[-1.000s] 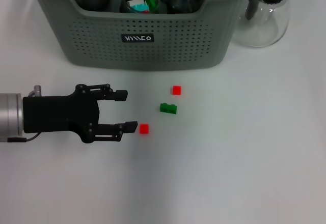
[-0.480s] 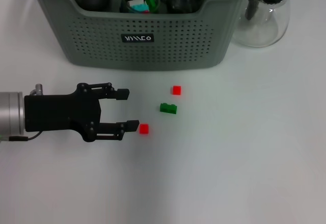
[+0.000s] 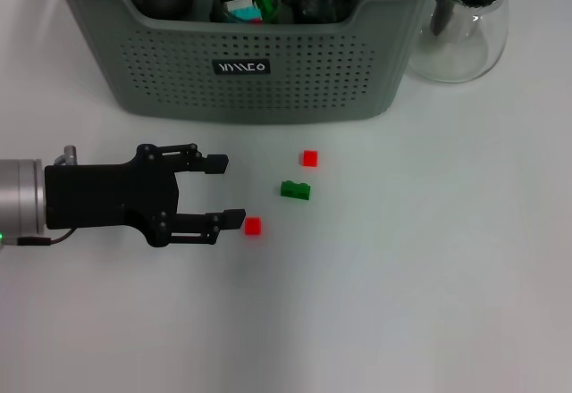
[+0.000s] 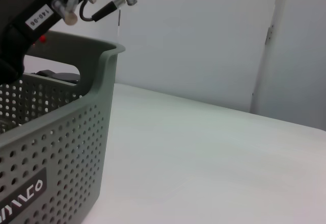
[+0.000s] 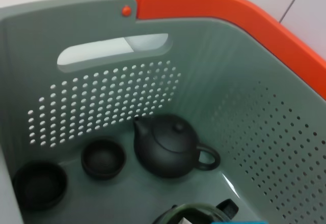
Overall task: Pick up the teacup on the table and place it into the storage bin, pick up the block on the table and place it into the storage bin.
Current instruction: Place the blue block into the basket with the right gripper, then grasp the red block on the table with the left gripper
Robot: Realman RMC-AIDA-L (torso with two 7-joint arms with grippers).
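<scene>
My left gripper point(image 3: 225, 191) is open and low over the white table, coming in from the left. Its near fingertip point(image 3: 234, 219) lies just left of a small red block point(image 3: 253, 225). A green block point(image 3: 296, 190) and a second red block point(image 3: 309, 158) lie a little further right. The grey-green storage bin point(image 3: 295, 80) stands at the back; its perforated wall fills part of the left wrist view point(image 4: 51, 147). The right wrist view looks down into a bin point(image 5: 117, 91) holding two dark teacups point(image 5: 103, 159) and a black teapot point(image 5: 165, 147). No teacup shows on the table. My right gripper shows over the bin in the left wrist view.
A clear glass pitcher point(image 3: 469, 22) with a black lid stands right of the bin at the back. Dark rounded items and a colourful piece point(image 3: 246, 4) lie inside the bin. An orange rim point(image 5: 229, 15) shows behind the bin wall in the right wrist view.
My left gripper has stayed almost still beside the near red block. The blocks have not moved.
</scene>
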